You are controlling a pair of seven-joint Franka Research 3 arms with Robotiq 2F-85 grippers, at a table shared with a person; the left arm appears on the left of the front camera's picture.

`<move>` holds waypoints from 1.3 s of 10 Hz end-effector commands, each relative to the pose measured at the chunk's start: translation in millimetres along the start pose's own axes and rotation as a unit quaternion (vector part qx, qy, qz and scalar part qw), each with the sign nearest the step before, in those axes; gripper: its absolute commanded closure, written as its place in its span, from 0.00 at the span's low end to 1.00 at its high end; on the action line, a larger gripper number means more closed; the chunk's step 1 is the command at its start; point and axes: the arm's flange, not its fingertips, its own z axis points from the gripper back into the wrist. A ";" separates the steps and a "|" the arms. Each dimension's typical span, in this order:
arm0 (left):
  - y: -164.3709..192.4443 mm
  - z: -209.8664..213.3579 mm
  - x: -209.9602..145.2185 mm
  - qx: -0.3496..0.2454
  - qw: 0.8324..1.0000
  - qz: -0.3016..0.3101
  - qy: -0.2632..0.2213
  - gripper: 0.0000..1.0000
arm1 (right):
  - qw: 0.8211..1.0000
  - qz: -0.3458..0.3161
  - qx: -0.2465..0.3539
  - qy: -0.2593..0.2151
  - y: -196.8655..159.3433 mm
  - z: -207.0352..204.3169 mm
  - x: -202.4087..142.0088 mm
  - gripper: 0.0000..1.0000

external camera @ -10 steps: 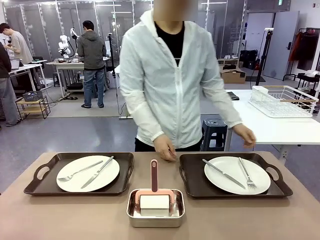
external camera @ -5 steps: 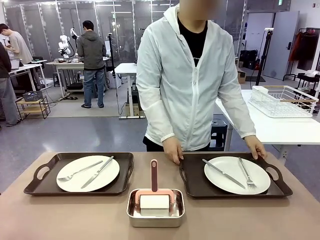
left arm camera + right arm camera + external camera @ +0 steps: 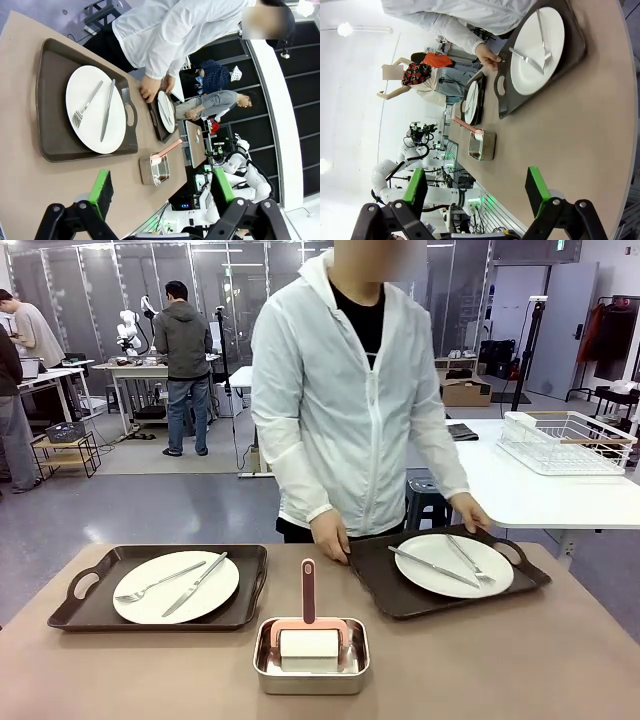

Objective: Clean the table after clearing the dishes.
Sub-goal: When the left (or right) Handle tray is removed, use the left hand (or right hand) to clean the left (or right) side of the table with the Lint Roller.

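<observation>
Right tray (image 3: 376,578) held tilted by a person's hands (image 3: 330,537).
Left gripper (image 3: 161,181) and right gripper (image 3: 475,184) are spread wide, empty; tray well ahead.

2 dark brown rectangular trays (image 3: 95,612) (image 3: 385,585), 2 round white plates (image 3: 215,592) (image 3: 425,582), 2 metal forks (image 3: 160,582) (image 3: 468,558), 2 metal knives (image 3: 195,585) (image 3: 434,568), 1 small rectangular steel pan (image 3: 310,685), 1 pink-handled brush (image 3: 308,590).

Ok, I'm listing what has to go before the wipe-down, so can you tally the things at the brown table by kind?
Dark brown trays: 2
White plates: 2
Forks: 2
Knives: 2
Steel pan: 1
Pink-handled tool in the pan: 1
Total: 10
</observation>
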 end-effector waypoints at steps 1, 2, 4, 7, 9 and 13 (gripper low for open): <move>-1.8 2.3 0.1 -0.006 1.000 -0.001 -0.003 0.00 | 1.000 0.002 0.002 -0.001 2.3 1.5 -1.0 0.00; -1.8 2.3 0.1 -0.006 1.000 -0.001 -0.003 0.00 | 1.000 0.002 0.002 -0.001 2.3 1.5 -1.0 0.00; -1.8 2.3 0.1 -0.006 1.000 -0.001 -0.003 0.00 | 1.000 0.002 0.002 -0.001 2.3 1.5 -1.0 0.00; -1.8 2.3 0.1 -0.006 1.000 -0.001 -0.003 0.00 | 1.000 0.002 0.002 -0.001 2.3 1.5 -1.0 0.00; -1.8 2.3 0.1 -0.006 1.000 -0.001 -0.003 0.00 | 1.000 0.002 0.002 -0.001 2.3 1.5 -1.0 0.00; -1.8 2.3 0.1 -0.006 1.000 -0.001 -0.003 0.00 | 0.991 0.101 -0.048 0.075 37.4 -35.4 7.4 0.00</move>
